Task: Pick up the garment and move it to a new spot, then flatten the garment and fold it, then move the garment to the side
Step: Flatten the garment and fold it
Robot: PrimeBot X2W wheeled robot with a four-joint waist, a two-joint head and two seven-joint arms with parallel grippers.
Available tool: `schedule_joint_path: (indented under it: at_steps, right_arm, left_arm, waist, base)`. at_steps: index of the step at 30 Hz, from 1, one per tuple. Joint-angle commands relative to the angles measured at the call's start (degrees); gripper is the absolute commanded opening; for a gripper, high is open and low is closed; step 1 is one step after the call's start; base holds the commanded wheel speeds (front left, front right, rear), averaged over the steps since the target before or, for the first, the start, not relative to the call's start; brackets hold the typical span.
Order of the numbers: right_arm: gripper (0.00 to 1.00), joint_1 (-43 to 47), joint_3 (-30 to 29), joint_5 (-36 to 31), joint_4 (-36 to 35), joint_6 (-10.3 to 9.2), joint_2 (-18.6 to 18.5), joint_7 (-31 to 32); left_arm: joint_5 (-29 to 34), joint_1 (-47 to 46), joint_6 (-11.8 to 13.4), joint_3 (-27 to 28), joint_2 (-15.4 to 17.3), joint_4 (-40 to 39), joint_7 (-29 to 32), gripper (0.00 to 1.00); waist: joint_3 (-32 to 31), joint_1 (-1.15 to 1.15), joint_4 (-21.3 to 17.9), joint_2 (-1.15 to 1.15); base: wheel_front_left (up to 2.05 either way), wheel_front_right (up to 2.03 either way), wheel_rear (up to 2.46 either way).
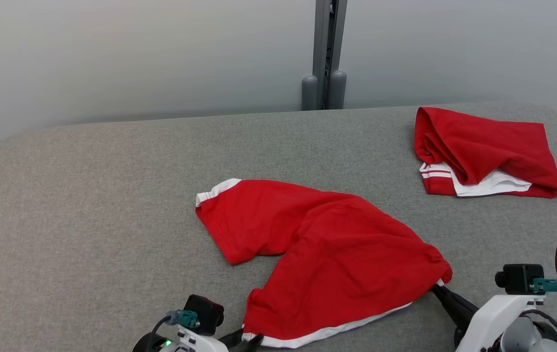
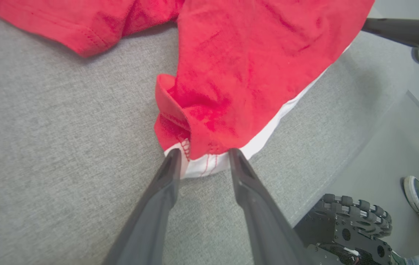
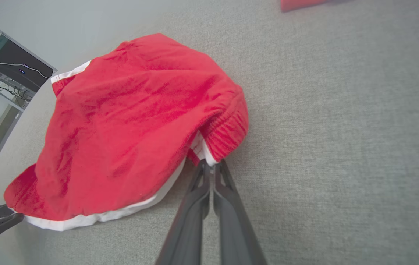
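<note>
- Head view: the garment (image 1: 327,244) lies rumpled near the middle of the tabletop's (image 1: 87,205) near edge, with one leg reaching towards the centre. My left gripper (image 1: 246,340) sits at the garment's near-left corner. My right gripper (image 1: 437,288) sits at its near-right corner. A folded red garment (image 1: 483,151) rests at the far right corner, so I judge the new spot should be well apart from it.
- Left wrist view: my left gripper (image 2: 203,156) has its jaws apart, straddling the white hem (image 2: 202,167). Cloth lies between the fingers but nothing is pinched. Before any lift I should slide a little deeper and then close, catching both the white band and the red flap folded over it. A bite on the very edge would likely slip.
- Right wrist view: my right gripper (image 3: 212,165) is clamped on the garment's white edge, just beside the ribbed waistband (image 3: 227,132). The bite looks shallow. I think both arms should rise slowly and together, keeping the cloth lightly taut between them.
</note>
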Motion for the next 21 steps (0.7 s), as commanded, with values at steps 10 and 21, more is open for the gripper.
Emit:
schedule_joint_path:
  at_steps: [10, 21]
  right_arm:
    - [0.00, 0.2, 1.9, 2.7, 0.7, 0.05, -1.6, -1.7]
    - [0.00, 2.5, 3.5, 4.5, -2.7, 0.04, -5.4, -3.0]
  left_arm:
    - [-3.0, -0.4, -0.3, -0.2, 0.6, 1.4, -1.6, 0.00]
    - [-8.2, 1.9, 1.2, 5.7, 3.6, -4.4, -4.0, 0.00]
  waist:
    - [-1.6, 0.00, 0.5, 0.00]
    - [-4.1, 0.00, 1.5, 0.00]
  base:
    - [0.00, 0.00, 0.00]
    - [0.00, 0.00, 0.00]
